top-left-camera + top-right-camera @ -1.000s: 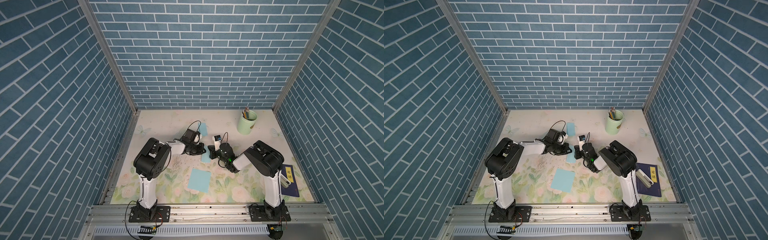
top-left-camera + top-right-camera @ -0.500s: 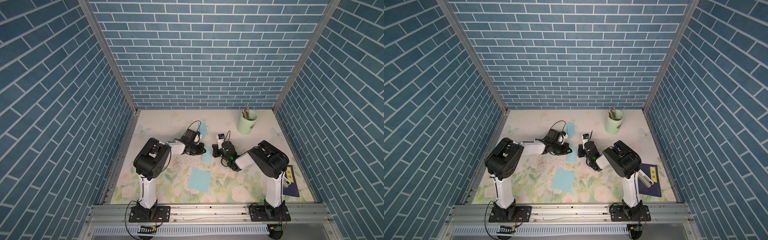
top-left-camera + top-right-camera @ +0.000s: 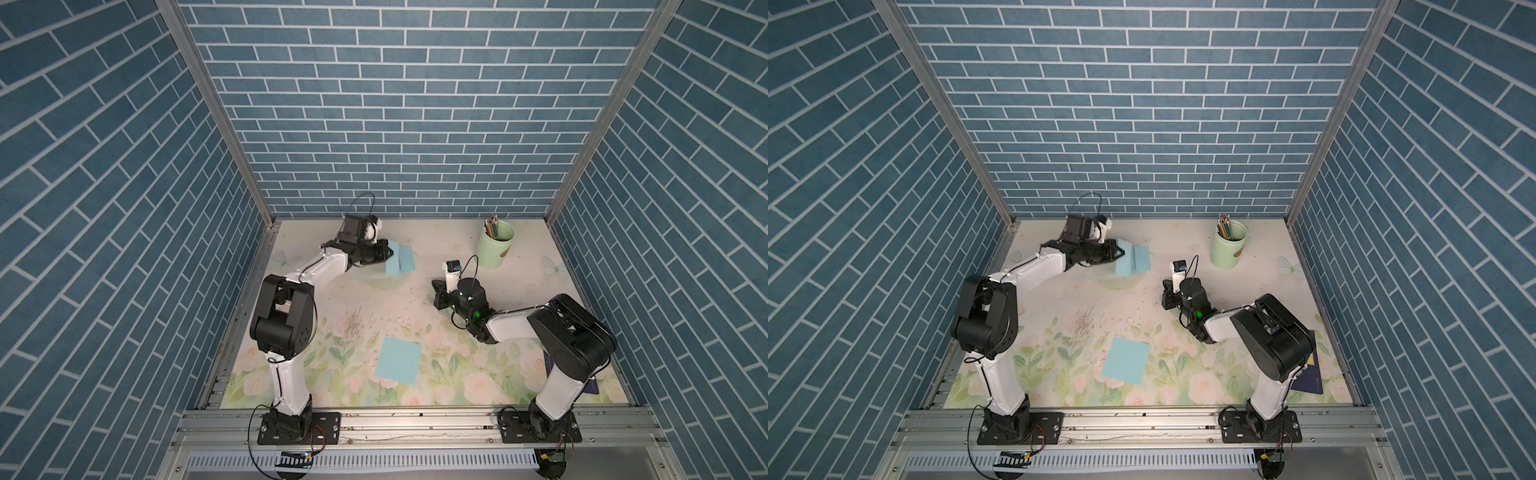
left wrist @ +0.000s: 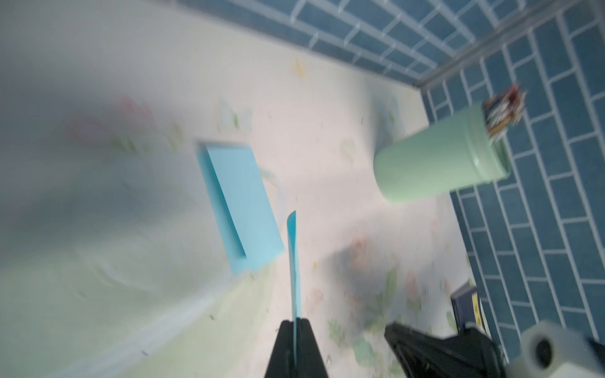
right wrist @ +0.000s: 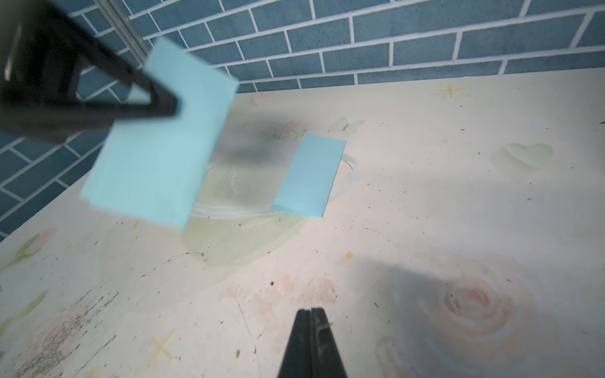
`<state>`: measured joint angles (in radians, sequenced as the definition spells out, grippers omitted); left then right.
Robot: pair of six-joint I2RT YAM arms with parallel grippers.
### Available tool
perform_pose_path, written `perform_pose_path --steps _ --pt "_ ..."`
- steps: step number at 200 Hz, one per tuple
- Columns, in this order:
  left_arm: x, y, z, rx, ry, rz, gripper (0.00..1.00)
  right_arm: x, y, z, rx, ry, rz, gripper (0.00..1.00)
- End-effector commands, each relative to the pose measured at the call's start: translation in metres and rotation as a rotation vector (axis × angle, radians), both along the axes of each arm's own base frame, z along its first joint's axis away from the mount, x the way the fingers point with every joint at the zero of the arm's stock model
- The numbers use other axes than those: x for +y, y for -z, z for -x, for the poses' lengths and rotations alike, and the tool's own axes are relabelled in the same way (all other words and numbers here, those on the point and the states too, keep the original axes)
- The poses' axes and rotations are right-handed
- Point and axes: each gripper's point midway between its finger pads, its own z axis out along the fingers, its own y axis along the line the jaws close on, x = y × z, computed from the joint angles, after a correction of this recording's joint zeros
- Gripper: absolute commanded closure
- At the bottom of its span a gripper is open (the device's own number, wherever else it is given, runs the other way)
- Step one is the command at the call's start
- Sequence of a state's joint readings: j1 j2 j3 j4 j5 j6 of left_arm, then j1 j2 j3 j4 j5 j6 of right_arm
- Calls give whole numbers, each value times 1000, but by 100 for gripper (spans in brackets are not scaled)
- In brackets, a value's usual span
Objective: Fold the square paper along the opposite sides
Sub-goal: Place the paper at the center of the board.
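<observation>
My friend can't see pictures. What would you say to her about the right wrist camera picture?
The left gripper holds a light-blue paper up in the air, above a flowery table. A second blue paper, folded, lies flat on the table nearby. The right gripper, shut and empty, points toward them, with a blue brick wall behind.

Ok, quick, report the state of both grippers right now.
Left gripper: closed on a blue paper, held up in the air.
Right gripper: closed, holding nothing.
</observation>
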<state>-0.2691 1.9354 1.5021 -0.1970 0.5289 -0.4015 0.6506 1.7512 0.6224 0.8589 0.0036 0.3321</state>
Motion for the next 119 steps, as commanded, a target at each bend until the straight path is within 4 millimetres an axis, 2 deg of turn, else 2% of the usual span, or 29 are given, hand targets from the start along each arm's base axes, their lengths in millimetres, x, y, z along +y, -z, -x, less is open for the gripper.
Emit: perform_pose_path --steps 1,23,46,84,119 --pt "30 55 -20 118 -32 -83 100 -3 0 11 4 -31 9 100" --pt "42 77 -46 152 -47 -56 100 -8 -7 15 -12 -27 14 100" --pt "44 96 -54 191 -41 -55 100 -12 -9 18 -20 -26 26 100" --pt "44 120 -35 240 -31 -46 100 -11 -2 18 -11 -24 28 100" --pt "35 146 -19 299 13 -69 99 -4 0 13 4 -36 14 100"
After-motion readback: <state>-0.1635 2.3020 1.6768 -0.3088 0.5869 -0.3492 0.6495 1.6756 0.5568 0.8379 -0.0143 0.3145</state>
